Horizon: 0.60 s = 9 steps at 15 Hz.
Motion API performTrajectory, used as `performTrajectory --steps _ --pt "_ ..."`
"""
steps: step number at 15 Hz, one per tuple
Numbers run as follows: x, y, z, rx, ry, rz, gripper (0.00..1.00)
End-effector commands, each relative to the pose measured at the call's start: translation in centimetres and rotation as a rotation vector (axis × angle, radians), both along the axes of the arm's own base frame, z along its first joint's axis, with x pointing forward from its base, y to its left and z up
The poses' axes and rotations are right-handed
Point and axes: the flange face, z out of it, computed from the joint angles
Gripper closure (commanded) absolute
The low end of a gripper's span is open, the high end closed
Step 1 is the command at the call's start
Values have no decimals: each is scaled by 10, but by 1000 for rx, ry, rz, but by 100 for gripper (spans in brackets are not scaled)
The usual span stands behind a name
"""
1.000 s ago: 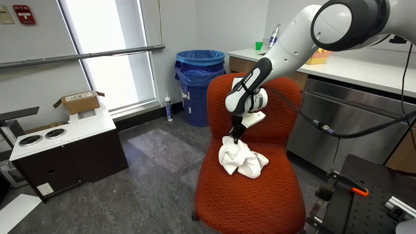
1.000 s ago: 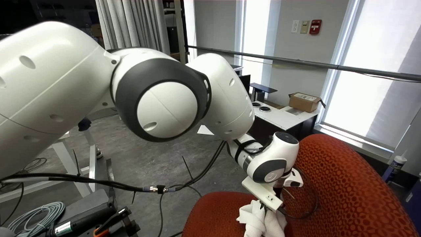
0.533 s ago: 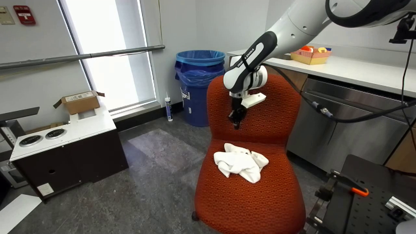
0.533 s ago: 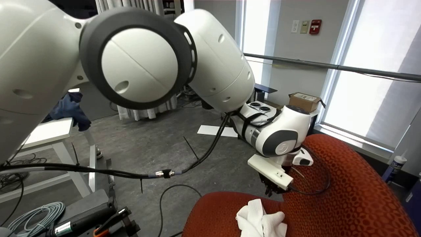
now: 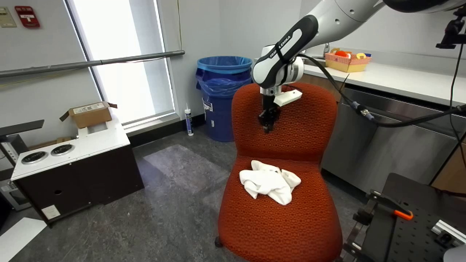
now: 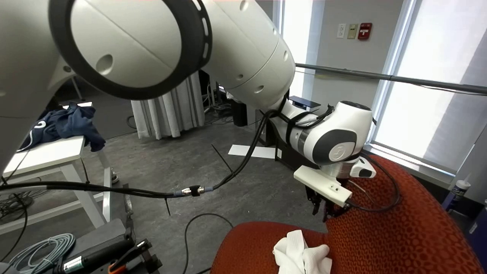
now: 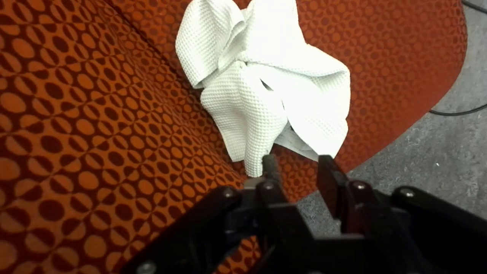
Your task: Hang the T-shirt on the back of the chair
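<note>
The white cloth (image 5: 267,183) lies crumpled on the seat (image 5: 280,229) of the chair (image 6: 247,251), near its backrest (image 5: 302,134). The hand (image 7: 298,164) hangs higher, in front of this backrest and well apart from the cloth, its two fingers (image 7: 271,170) spread with a gap between them. Beyond the chair, in an exterior view, stand a blue bin (image 5: 221,116) and a tube (image 5: 189,123).

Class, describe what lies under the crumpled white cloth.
The white cloth rests on the red chair seat, whose pattern shows around it. Anything directly beneath the folds is covered and cannot be seen.
</note>
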Motion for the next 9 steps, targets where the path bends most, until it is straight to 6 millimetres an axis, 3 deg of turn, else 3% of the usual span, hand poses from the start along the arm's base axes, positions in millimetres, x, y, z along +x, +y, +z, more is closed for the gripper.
performTrajectory --steps 1,6,9 --pt "-13 3 -34 -10 61 36 41" --pt "-27 16 -119 -10 94 62 0" --pt "-33 21 -163 -37 82 72 0"
